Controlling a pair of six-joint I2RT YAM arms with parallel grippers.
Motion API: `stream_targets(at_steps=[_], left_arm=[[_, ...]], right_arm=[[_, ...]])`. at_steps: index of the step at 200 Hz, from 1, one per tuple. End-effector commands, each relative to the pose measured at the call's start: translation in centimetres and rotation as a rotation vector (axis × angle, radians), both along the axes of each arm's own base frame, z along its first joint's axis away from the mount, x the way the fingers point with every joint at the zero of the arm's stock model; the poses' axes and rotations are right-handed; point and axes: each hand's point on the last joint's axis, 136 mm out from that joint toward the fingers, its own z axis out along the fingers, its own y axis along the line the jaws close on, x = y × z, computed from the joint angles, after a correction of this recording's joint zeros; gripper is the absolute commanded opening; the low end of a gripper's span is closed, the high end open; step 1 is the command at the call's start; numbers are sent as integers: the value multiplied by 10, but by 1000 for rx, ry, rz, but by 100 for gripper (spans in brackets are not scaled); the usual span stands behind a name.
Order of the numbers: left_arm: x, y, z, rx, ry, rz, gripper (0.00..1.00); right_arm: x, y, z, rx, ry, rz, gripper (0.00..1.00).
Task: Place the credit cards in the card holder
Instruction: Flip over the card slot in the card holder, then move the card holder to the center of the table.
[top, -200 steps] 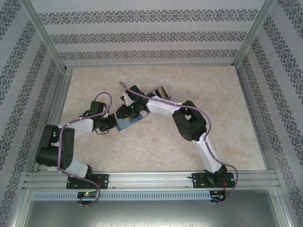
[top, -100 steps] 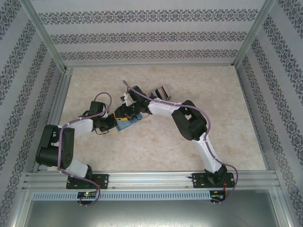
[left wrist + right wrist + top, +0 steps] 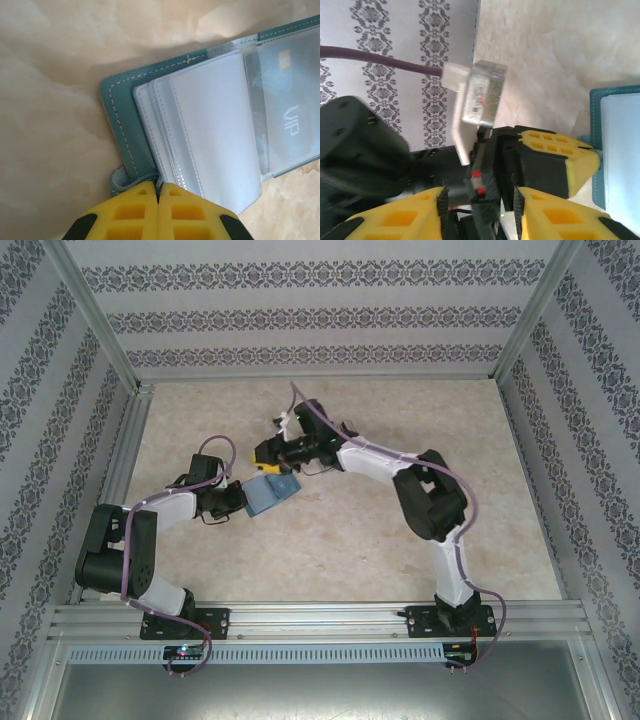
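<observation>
1. Locate the holder (image 3: 272, 494) on the bench (image 3: 330, 560). It lies left of the bench centre, about midway between the near and far edges.
2. Note that the holder is open and flat. Its teal cover with pale stitching faces the bench, and its clear sleeves (image 3: 210, 130) face up.
3. Check the sleeves in the left wrist view. They overlap in a stack, and a grey card (image 3: 285, 115) marked "VIP" sits inside a sleeve on the right of that view.
4. Check the left fingers (image 3: 157, 205). They are clenched, pad against pad, at the holder's edge nearest the left arm, just beside the tab (image 3: 117, 182). The sleeve ends run up to the fingertips. The cover is pinched between them.
5. Check the right fingers (image 3: 268, 452). They are released and stand apart, on the far side of the holder and close to it. In the overhead view they do not touch it.
6. In the right wrist view, look through the gap between the right fingers. You see the left arm's yellow fingers (image 3: 555, 155) and its wrist camera (image 3: 480, 92), with the holder's corner at the right edge of that view.
</observation>
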Motion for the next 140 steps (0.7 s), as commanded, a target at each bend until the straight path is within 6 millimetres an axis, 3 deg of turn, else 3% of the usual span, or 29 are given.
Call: stream_targets(at_steps=[1,46,66,93,140], left_arm=[[-25,12,-23,55,113,28,0],[-24,14,-14,72,100,25,0],[-24,16,-12,79,104,23,9],[-23,19,-3,98,93,29,25],[-18,22,26,116,44,32,34]], right_arm=[[19,-47,-8,-197,-140,-113,42],[40,-123,-31,-541,-273,-213,43],[50,-154,-34,-640,-297,-254,43],[62,-186,-31,-721,-325,-302,44],[75,-223,-29,-807,-340,-340,45]])
